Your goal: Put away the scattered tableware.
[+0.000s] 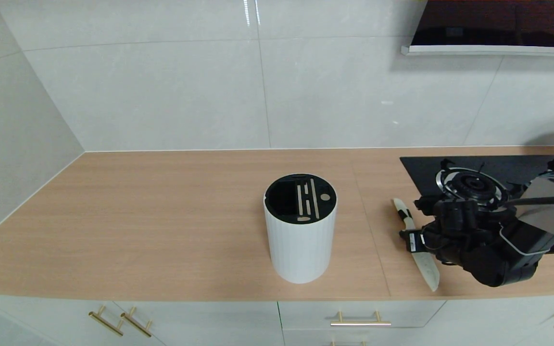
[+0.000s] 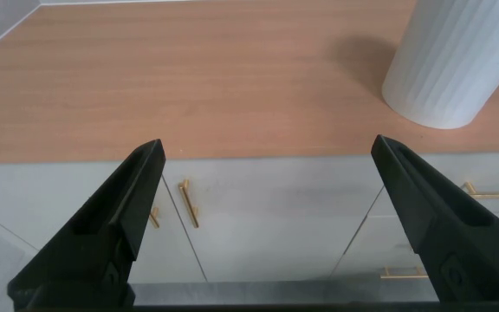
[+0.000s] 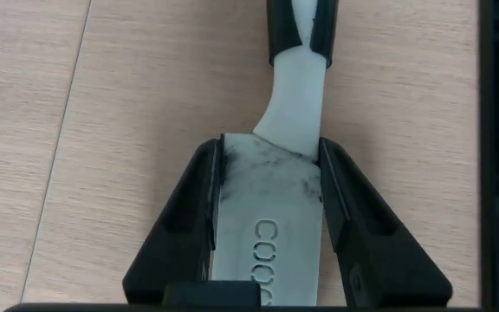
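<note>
Knife (image 3: 300, 87) is pinched by its blade in the right gripper (image 3: 269, 165) near the counter's (image 1: 161, 230) front edge, presumably for slotting into the holder (image 1: 301, 240) handle-up.

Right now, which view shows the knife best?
Right wrist view: the knife is close up, blade between the fingers of the right gripper, handle end cut off. Head view has its full length on the counter, middle hidden under that gripper. Left wrist view looks at the holder and counter.
</note>
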